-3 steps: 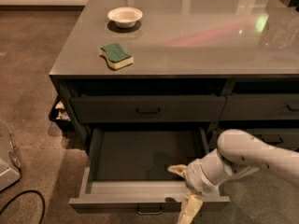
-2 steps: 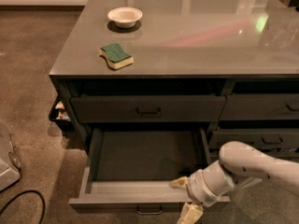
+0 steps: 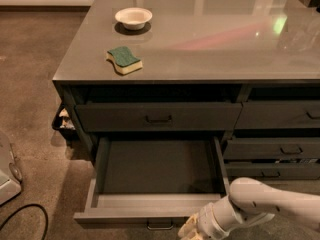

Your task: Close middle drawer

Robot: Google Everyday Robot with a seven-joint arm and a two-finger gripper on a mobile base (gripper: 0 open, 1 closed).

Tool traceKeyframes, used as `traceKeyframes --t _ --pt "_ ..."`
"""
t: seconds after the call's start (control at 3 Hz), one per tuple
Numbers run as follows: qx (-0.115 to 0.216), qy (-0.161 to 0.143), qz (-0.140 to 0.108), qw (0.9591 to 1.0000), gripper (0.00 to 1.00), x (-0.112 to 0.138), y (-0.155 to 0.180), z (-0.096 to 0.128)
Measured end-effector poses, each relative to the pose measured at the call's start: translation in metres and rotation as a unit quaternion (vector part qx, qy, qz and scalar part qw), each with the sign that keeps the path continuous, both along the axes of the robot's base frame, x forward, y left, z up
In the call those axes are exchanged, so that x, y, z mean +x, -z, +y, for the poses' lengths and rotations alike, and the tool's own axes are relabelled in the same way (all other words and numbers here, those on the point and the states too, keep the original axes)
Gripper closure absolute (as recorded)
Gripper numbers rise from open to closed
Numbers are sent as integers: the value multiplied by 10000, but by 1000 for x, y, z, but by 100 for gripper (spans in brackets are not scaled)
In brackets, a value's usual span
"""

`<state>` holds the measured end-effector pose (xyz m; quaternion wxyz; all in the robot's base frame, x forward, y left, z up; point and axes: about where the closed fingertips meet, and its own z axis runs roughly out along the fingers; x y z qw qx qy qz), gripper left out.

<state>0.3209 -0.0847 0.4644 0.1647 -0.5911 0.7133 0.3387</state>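
A: Progress on the close?

B: None is shown. The middle drawer is pulled far out from the cabinet, below the closed top drawer, with its dark inside exposed. Its front panel sits near the bottom edge of the view, and the bar handle is fully seen. The full push inward is judged to be left.

A: Gripper?

B: The gripper is placed low at the right end of the drawer front, just right of the handle. Contact with the front cannot be confirmed. It is cut off by the frame edge, so how wide it stands cannot be told.

A: Arm pose?

B: The white arm is brought in from the lower right. The forearm is held roughly level and the wrist is angled down and left toward the front panel.

A: Anything else?

B: A sponge and a bowl are noted on the countertop, well apart from the gripper.
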Motion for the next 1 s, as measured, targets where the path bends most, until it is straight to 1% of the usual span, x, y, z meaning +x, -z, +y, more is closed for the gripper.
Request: traceKeyframes --t 0.33,0.67,1.0 --pt "-68 292 102 9995 88 -8 29 1" --pt "-372 570 127 9976 100 -2 51 0" --pt "-661 772 119 9948 100 18 67 -8"
